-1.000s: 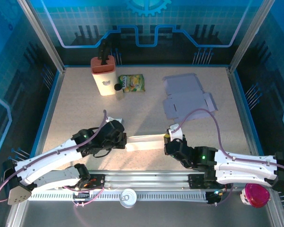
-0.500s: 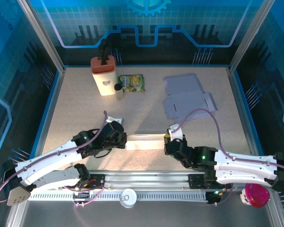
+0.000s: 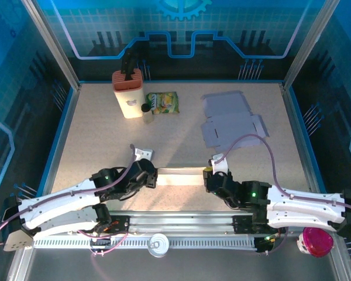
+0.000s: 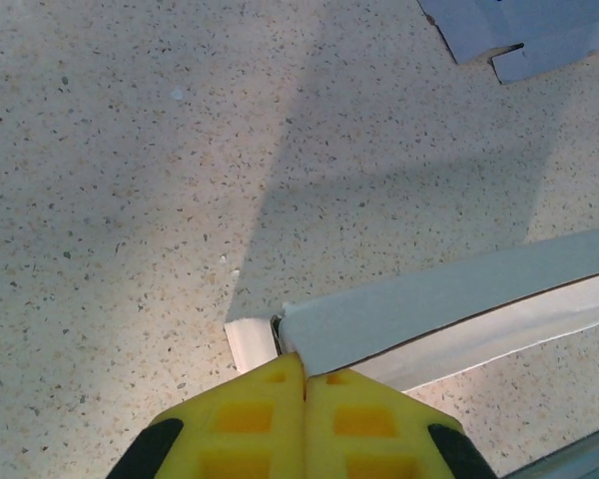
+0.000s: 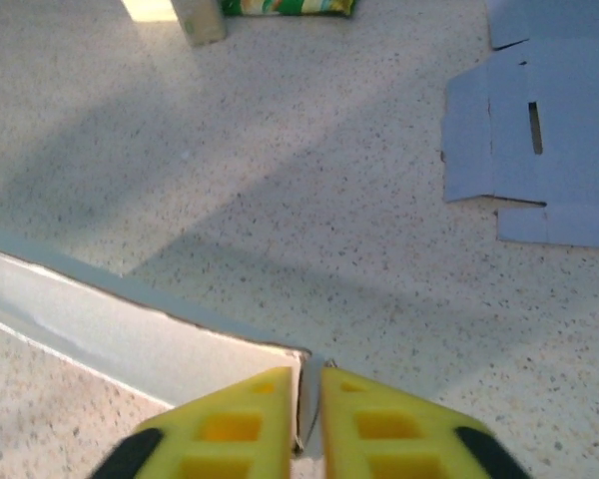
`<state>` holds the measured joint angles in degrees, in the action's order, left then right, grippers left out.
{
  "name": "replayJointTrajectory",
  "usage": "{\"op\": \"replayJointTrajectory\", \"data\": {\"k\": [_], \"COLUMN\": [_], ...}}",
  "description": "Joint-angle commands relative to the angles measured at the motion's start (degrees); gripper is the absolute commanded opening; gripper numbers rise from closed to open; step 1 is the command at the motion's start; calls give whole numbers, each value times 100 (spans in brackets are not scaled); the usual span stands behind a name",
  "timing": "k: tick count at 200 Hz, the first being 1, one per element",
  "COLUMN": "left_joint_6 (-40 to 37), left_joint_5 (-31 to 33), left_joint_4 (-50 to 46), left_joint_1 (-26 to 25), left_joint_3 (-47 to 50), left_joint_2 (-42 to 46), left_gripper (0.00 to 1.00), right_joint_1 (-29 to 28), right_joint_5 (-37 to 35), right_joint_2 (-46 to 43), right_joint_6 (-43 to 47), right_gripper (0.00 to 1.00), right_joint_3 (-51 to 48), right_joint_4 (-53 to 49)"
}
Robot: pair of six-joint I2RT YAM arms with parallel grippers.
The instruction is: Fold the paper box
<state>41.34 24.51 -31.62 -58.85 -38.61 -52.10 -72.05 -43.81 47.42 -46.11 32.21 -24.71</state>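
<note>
The paper box lies as a long, narrow white half-folded shape near the table's front edge, spanning between both grippers. My left gripper is shut on its left end; in the left wrist view the yellow fingertips meet at the corner of the box, and the gripper pinches a wall there. My right gripper is at the right end. In the right wrist view it stands slightly open, and the thin end wall of the box sits in the narrow gap.
A flat unfolded grey cardboard blank lies at the back right. A cream holder with a red top and a green snack packet stand at the back left. A pink lid and a tin sit off the table's front rail.
The right gripper's fingers have parted a little from shut. The left arm has shifted slightly toward the front, and the box has levelled out between the grippers.
</note>
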Motion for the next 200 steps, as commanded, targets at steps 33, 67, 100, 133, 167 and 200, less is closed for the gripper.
{"op": "replayJointTrajectory", "data": {"k": [33,67,100,133,167,200], "left_joint_6": [666,818,903,936,955,980], "left_joint_5": [484,708,814,842,902,929], "left_joint_4": [-231,-298,-345,-347,-389,-410], "left_joint_1": [-360,-515,-613,-659,-694,-719], "left_joint_3": [453,394,372,347,322,294], "left_joint_2": [-232,-301,-282,-318,-311,-324], "left_gripper": [0,0,0,0,0,0], "right_joint_1": [79,129,270,476,972,1567], "right_joint_5": [754,1002,1007,1164,2000,2919], "right_joint_2": [-790,-1403,-1953,-2652,-2516,-1685], "right_joint_6": [-1746,-2757,-4500,-6064,-7017,-7107], "right_gripper": [48,69,85,89,88,87], "right_joint_3": [151,325,372,-350,-1215,-1307], "right_joint_4": [-895,-925,-1374,-658,953,1915]}}
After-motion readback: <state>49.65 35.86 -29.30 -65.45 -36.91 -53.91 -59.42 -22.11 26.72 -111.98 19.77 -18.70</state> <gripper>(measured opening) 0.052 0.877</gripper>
